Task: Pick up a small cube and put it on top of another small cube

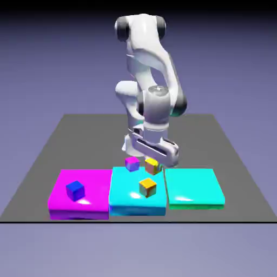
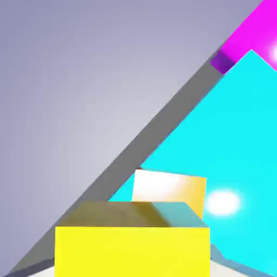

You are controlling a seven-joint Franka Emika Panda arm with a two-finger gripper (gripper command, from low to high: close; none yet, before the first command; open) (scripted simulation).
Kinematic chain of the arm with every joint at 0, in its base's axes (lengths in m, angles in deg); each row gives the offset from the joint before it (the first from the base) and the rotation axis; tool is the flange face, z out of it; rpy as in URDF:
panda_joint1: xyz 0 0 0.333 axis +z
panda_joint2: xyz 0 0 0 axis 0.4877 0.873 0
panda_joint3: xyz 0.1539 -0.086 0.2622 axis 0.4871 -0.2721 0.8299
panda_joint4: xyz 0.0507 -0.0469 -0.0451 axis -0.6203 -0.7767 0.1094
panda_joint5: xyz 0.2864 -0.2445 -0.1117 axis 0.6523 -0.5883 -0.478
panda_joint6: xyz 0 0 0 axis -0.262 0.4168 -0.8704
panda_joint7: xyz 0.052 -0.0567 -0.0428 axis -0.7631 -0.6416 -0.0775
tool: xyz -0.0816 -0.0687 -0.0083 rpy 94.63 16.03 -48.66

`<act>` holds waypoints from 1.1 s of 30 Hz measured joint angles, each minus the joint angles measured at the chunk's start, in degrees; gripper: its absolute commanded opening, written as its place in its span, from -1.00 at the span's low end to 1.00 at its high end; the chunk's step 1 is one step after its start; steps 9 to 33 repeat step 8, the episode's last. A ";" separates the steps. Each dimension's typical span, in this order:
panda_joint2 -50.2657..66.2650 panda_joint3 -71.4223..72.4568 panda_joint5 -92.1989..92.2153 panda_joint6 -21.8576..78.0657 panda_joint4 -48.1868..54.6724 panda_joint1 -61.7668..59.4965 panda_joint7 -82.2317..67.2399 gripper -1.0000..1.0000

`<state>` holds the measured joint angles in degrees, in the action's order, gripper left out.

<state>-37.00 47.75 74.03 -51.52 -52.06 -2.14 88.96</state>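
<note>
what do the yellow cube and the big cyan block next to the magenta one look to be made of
Yellow cube: flat, even colour with crisp edges, perhaps matte plastic or painted wood.
Cyan block: smooth and glossy, likely plastic, judging by its bright white highlight.

On the dark grey table (image 1: 54,146), a glossy cyan slab (image 1: 123,199) lies in the near middle; a magenta slab (image 1: 94,185) sits at its nine o'clock; a turquoise slab (image 1: 193,184) at its three.
</note>
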 measured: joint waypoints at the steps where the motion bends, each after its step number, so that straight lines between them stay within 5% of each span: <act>1: 2.07 -0.74 -2.16 -2.00 -0.38 0.38 1.56 -1.00; 4: 8.30 -2.94 -8.66 -8.03 -1.54 1.93 6.26 -1.00; 5: 10.16 -3.60 -10.61 -9.84 -1.89 2.47 7.68 1.00; 33: 8.09 -2.87 -8.50 -7.79 -1.50 2.02 6.15 1.00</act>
